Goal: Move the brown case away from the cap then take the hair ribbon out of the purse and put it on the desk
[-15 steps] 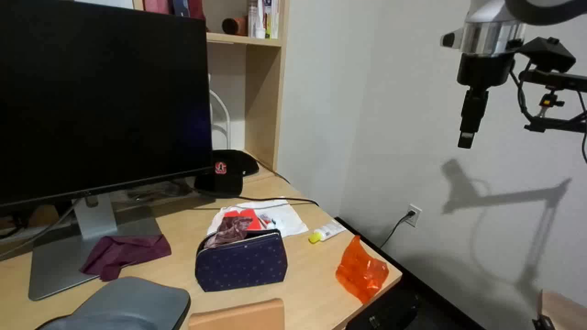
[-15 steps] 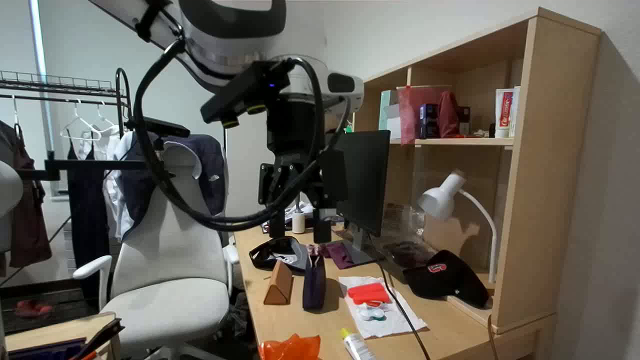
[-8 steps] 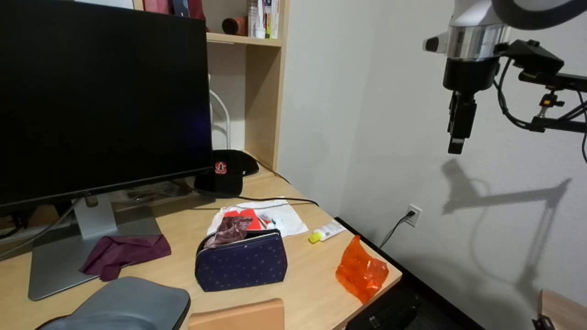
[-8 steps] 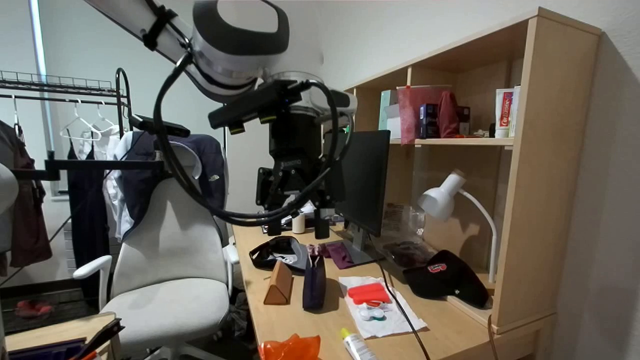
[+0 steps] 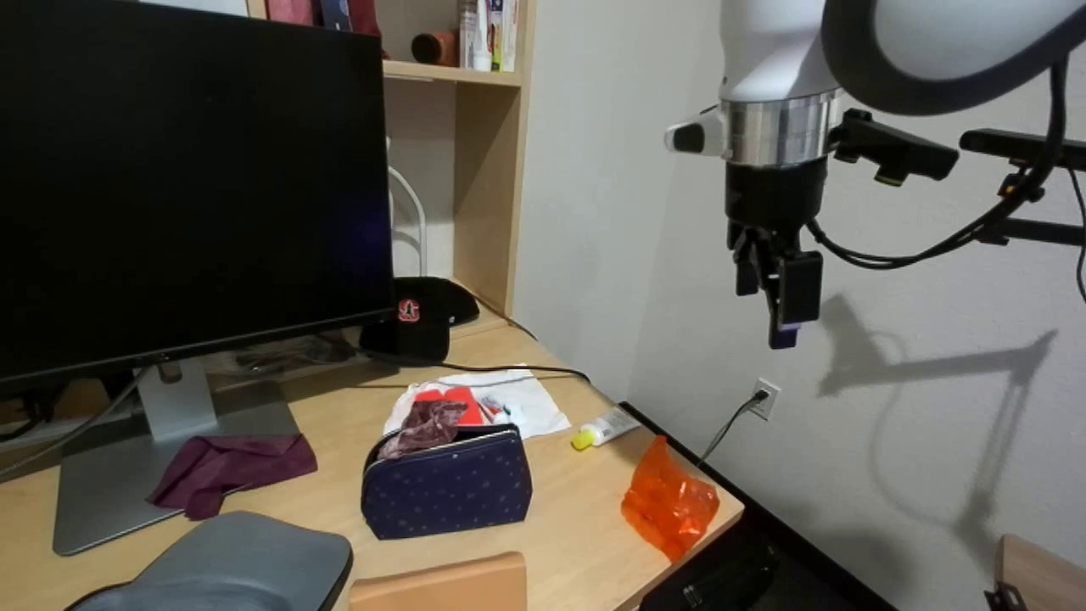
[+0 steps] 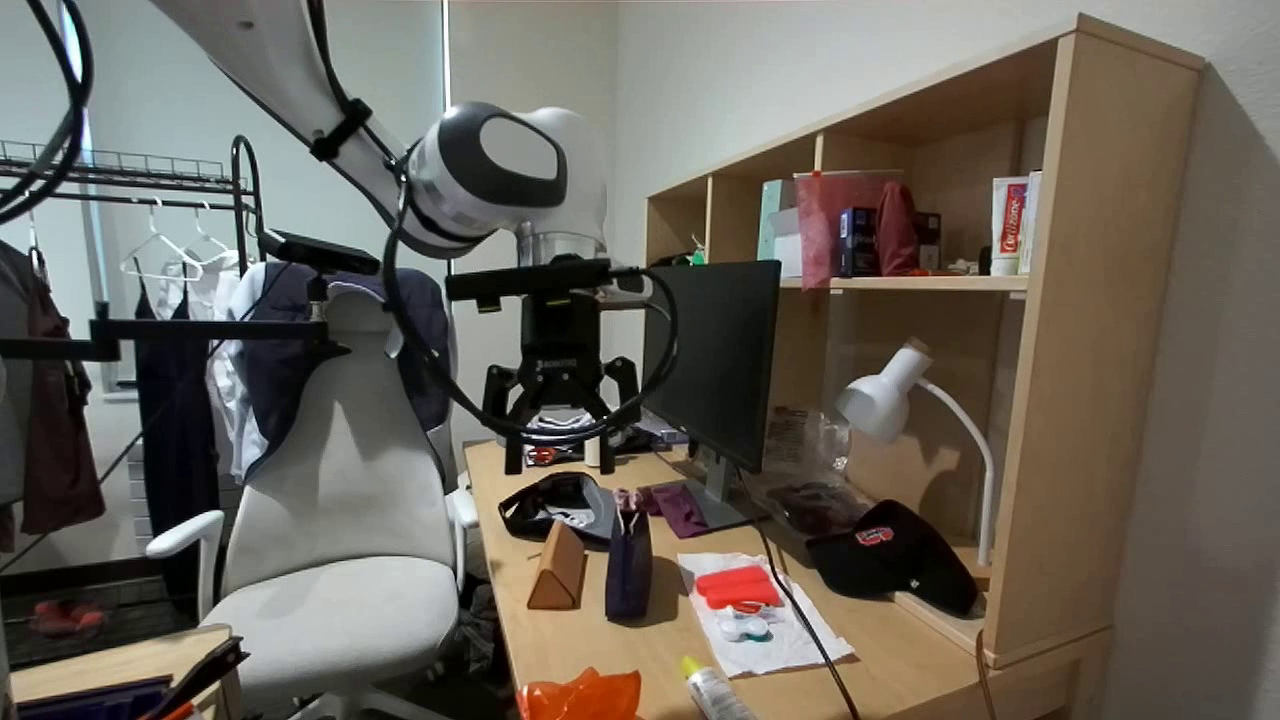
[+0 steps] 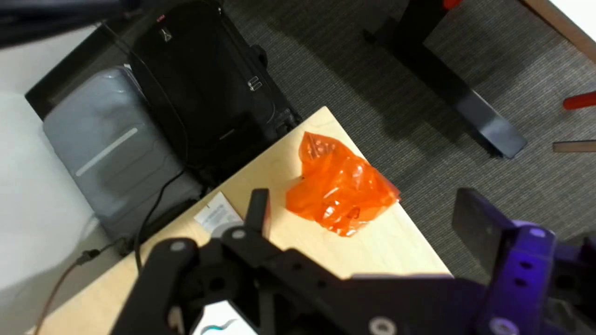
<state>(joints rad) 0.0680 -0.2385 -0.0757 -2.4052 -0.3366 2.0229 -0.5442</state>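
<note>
The brown case [image 5: 441, 585] stands on the desk [image 5: 585, 509] beside the dark blue purse [image 5: 447, 485]. Both also show in an exterior view, the case [image 6: 558, 567] left of the purse [image 6: 628, 565]. A grey cap with a brim [image 5: 225, 556] lies close to the case. The hair ribbon [image 5: 424, 428], a mauve crumpled cloth, sticks out of the purse's open top; its lower part is hidden. My gripper [image 5: 765, 312] is open and empty, high in the air and away from the purse. In the wrist view the gripper [image 7: 365, 204] looks down at the desk corner.
An orange plastic bag [image 7: 342, 186] lies at the desk corner near a tube [image 5: 607, 428]. A white sheet with red items [image 6: 770, 640], a black cap [image 6: 890, 560], a purple cloth [image 5: 233, 471], a monitor [image 5: 195, 187] and a lamp [image 6: 890, 390] are on the desk.
The arm has come nearer to the desk in both exterior views, and the gripper has turned a little, so both fingers now show. The case, purse and ribbon have not moved.
</note>
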